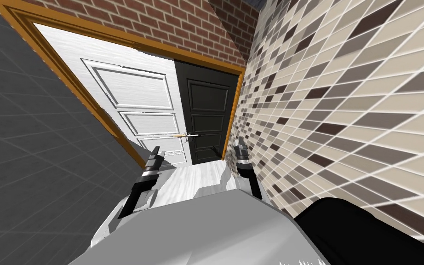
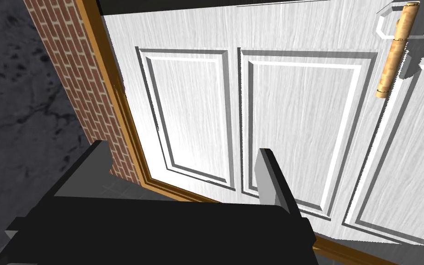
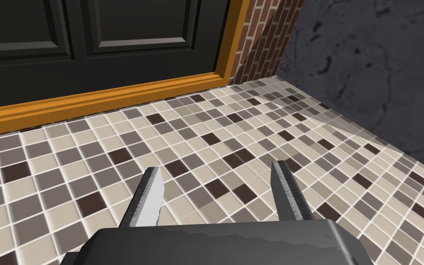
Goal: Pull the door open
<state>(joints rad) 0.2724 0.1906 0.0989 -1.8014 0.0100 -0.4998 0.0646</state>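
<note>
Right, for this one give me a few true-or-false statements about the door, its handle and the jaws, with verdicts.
1. The left jaws are shut on the door handle. False: they stand open, apart from the tan handle.
2. The handle sits on the white door. True.
3. The right jaws stand open. True.
4. The door frame is white. False: the frame is orange-brown.
5. The wall on the right arm's side is brick. False: it is a mosaic tile wall; the brick is above the door.
</note>
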